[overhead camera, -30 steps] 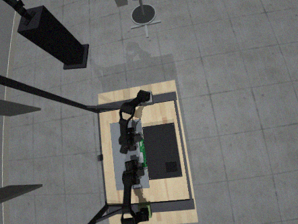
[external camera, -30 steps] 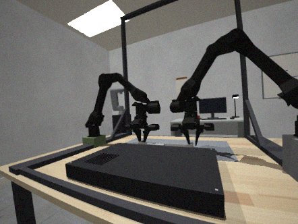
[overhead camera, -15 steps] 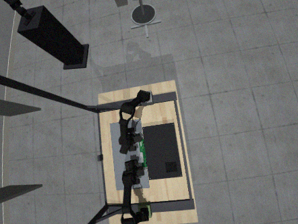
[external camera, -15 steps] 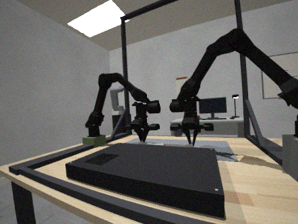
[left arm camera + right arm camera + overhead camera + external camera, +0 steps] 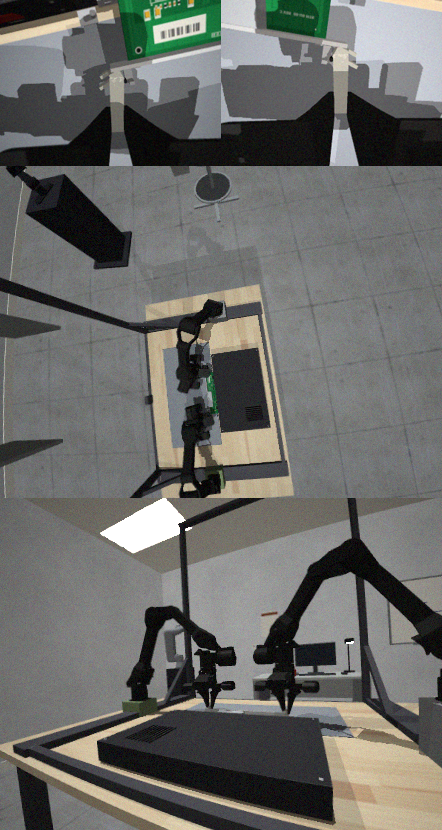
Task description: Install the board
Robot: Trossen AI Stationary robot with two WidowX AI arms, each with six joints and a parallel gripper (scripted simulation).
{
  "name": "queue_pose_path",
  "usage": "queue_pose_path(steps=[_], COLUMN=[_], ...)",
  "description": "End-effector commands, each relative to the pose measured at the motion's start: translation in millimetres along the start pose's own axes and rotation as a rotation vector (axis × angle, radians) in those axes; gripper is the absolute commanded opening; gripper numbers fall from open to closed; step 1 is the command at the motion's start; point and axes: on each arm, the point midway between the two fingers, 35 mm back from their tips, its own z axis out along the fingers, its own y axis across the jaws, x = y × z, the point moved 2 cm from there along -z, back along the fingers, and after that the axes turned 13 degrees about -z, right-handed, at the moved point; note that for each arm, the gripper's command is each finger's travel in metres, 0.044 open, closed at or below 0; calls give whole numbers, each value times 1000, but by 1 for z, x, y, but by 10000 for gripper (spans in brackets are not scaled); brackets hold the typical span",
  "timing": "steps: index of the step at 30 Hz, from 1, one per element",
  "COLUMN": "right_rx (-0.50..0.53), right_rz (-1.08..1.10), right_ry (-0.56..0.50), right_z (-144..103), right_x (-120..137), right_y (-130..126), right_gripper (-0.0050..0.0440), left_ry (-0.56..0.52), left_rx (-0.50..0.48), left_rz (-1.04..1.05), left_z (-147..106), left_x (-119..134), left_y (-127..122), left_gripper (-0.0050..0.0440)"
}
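The green board [image 5: 213, 394] [image 5: 136, 35] [image 5: 297, 23] lies component side up along the enclosure's near side, its front panel well outside. The black enclosure [image 5: 237, 383] [image 5: 225, 748] sits flat; its slot mouth is hidden in the top and exterior views. My left gripper [image 5: 287, 712] [image 5: 116, 110] is shut on the pale lever [image 5: 117, 93] at the panel's left end. My right gripper [image 5: 210, 707] [image 5: 340, 96] is shut on the pale lever [image 5: 340, 81] at the right end. Both levers point roughly straight out from the panel, splayed slightly outward. Whether the tabs are hooked cannot be told.
A blue-grey mat [image 5: 176, 426] [image 5: 327, 714] lies under the board's panel side. A dark frame [image 5: 272, 381] [image 5: 120, 790] runs along the wooden bench's edges, beyond the enclosure, with uprights at the other side. The arms stand at opposite ends of the bench.
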Motion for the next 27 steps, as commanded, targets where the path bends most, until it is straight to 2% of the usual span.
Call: queue_pose_path(steps=[1, 27], right_rx=[-27, -24], right_rz=[-107, -696], right_ry=[-8, -11], right_z=[-9, -8], right_x=[-2, -5], right_y=[-4, -25], right_gripper=[8, 8], left_ry=[16, 11], left_rx=[29, 30], left_rz=[116, 699], left_z=[-12, -11], left_x=[2, -11], left_y=[2, 17], left_gripper=[8, 8])
